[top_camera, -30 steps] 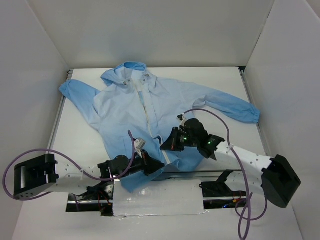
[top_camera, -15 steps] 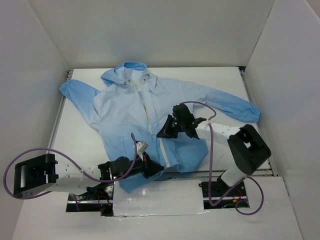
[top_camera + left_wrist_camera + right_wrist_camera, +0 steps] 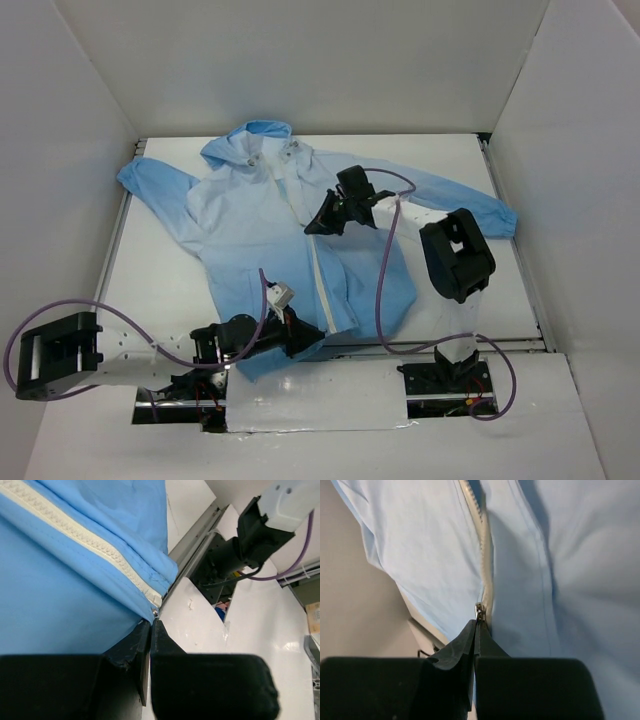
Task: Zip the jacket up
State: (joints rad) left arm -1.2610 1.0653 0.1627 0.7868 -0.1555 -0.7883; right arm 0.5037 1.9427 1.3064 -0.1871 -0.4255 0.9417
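The light-blue hooded jacket (image 3: pixel 250 215) lies flat on the table, hood at the far side. Its white zipper strip (image 3: pixel 320 285) runs closed from the hem up to the chest. My left gripper (image 3: pixel 308 336) is shut on the jacket's hem at the zipper's bottom end (image 3: pixel 156 600); its jaws meet there in the left wrist view. My right gripper (image 3: pixel 311 228) is at chest height, shut on the metal zipper pull (image 3: pixel 479 611). Above the pull the zipper teeth (image 3: pixel 481 520) part toward the collar.
White walls box in the table on three sides. A metal rail (image 3: pixel 440 346) runs along the near edge. A purple cable (image 3: pixel 383 290) hangs from the right arm over the jacket's right side. The right arm's base (image 3: pixel 260 527) stands just beyond the hem.
My right gripper has moved from near the hem up the zipper to the chest, and the strip is closed behind it. My left gripper has stayed at the hem.
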